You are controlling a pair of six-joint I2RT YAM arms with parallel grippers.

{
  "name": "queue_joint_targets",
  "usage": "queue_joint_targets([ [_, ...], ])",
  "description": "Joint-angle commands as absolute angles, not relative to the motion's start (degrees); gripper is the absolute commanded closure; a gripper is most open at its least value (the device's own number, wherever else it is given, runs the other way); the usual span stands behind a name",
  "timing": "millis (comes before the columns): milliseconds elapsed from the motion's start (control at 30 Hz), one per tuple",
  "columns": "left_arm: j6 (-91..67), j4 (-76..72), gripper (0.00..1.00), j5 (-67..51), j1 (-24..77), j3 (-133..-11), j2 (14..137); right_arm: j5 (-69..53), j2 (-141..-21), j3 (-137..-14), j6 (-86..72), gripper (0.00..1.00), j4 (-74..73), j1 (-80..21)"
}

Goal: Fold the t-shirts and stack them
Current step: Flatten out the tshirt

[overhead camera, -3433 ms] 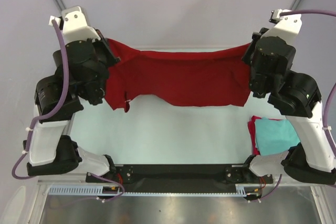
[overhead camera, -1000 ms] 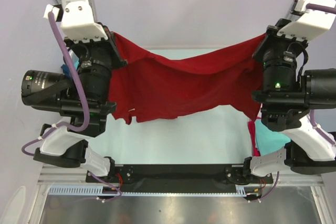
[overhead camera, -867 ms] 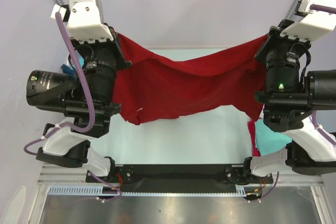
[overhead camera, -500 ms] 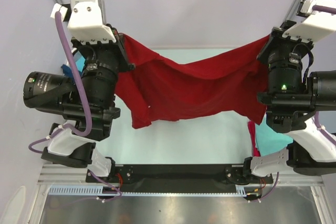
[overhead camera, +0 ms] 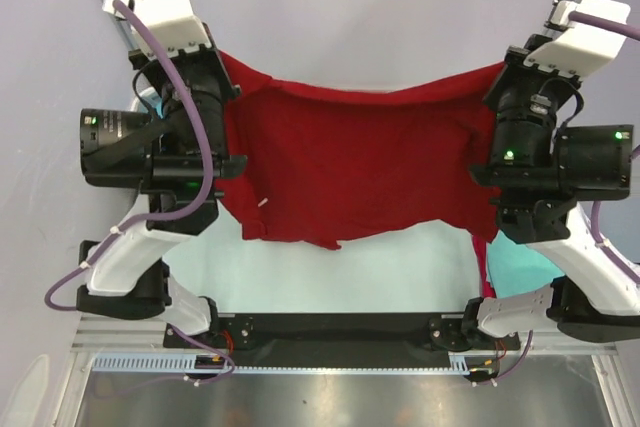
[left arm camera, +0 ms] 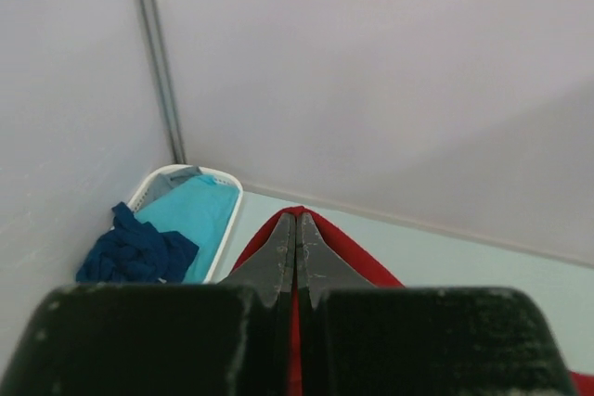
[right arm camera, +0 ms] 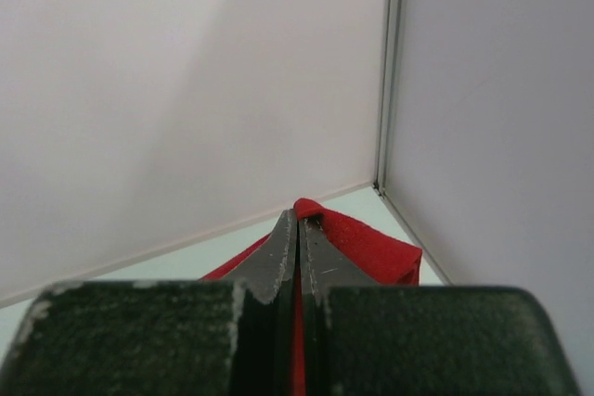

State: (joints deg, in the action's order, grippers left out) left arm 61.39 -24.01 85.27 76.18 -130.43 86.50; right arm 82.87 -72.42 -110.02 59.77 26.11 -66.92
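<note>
Red t-shirt (overhead camera: 350, 167) hangs pinched between both end effectors (left arm camera: 296, 222) (right arm camera: 298, 220).

Overhead view: the red shirt's (overhead camera: 350, 167) two far corners run out of sight behind the left arm (overhead camera: 150, 142) at 10 o'clock and the right arm (overhead camera: 560, 157) at 2 o'clock. At 4 o'clock the right arm covers part of the turquoise shirt (overhead camera: 512, 267); the red cloth (overhead camera: 480, 252) beside it is probably another shirt. Left wrist view: the left gripper's (left arm camera: 296, 229) body hides the basket's (left arm camera: 148, 185) near end and the navy cloth's (left arm camera: 135, 249) lower edge at 8 o'clock.
</note>
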Motion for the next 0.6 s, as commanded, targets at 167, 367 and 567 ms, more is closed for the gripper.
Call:
queue_joint_targets([
  [167,50.2,-16.9,1.00,81.4,66.0,-122.9,82.5,75.6,-75.1,-113.2,32.4,1.00,0.8,-58.7],
  [367,39.0,-6.3,1.00,79.9,61.5,-121.2,82.3,73.0,-77.4,-115.8,21.9,1.00,-10.3,-55.5],
  [567,27.8,5.6,1.00,76.7,58.6,-121.6,82.4,70.3,-78.8,-118.2,14.4,1.00,-18.2,-51.7],
])
